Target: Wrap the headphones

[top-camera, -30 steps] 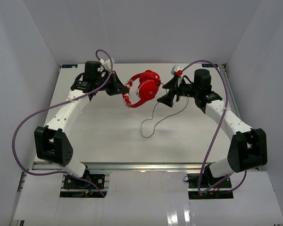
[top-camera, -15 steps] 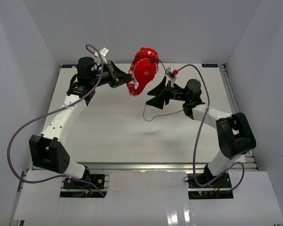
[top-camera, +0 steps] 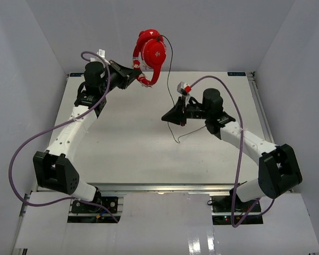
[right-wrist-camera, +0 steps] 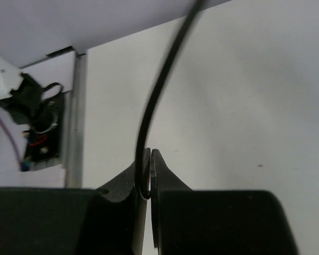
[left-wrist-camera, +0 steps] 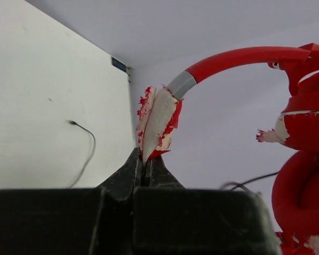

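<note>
The headphones [top-camera: 152, 53] hang in air over the far edge of the table [top-camera: 122, 154]; the left gripper [left-wrist-camera: 146, 162] is closed on their peeling pad [left-wrist-camera: 158, 125] (soft, likely fragile); the right gripper [right-wrist-camera: 148, 172] pinches the limp cable [right-wrist-camera: 160, 79]; the stiff headband [left-wrist-camera: 244, 56] seems a firmer hold.

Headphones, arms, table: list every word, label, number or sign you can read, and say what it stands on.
No text is readable in any view.
White mark on the headphones earcup: too small to read.
White tag above the left arm: too small to read.
Dark label at the table far edge, left wrist view: blurred, unreadable.
</note>
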